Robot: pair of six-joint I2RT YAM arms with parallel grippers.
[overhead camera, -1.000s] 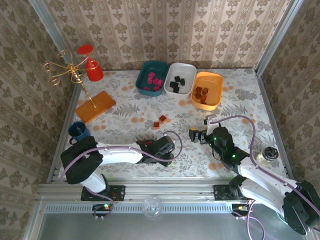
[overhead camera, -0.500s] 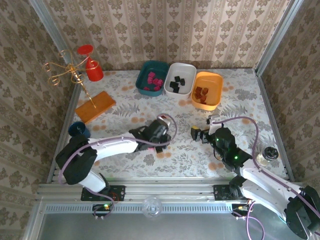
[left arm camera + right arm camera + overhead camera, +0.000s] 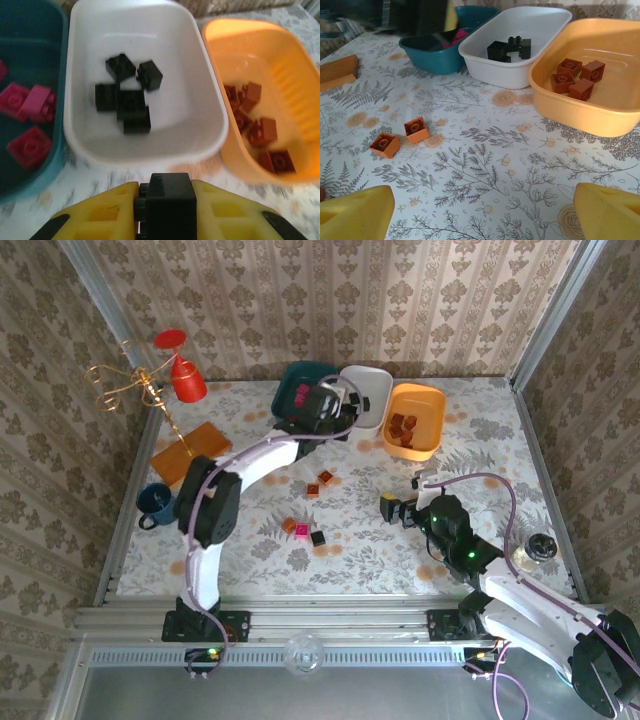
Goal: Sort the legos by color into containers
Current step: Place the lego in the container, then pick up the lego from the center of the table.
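Note:
My left gripper (image 3: 167, 192) is shut on a black lego (image 3: 170, 207) and hangs just short of the white tray's near rim (image 3: 145, 155). In the top view that gripper (image 3: 322, 407) is over the gap between the teal tray (image 3: 287, 383) and the white tray (image 3: 376, 377). Several black legos (image 3: 127, 95) lie in the white tray. Pink ones (image 3: 30, 102) lie in the teal tray (image 3: 52, 150), and brown ones (image 3: 260, 132) in the orange tray (image 3: 300, 75). My right gripper (image 3: 400, 510) stands open and empty above bare tablecloth (image 3: 482, 215).
Loose legos lie mid-table: two orange-brown (image 3: 320, 482), then an orange, a pink and a black one together (image 3: 303, 531). An orange slab (image 3: 190, 452), a blue mug (image 3: 157, 502) and a gold stand with a red cup (image 3: 184, 378) stand at the left. A jar (image 3: 537, 548) is at the right.
My left arm has swung from the table's near middle to the back, carrying the black lego up to the trays. The right arm has barely moved.

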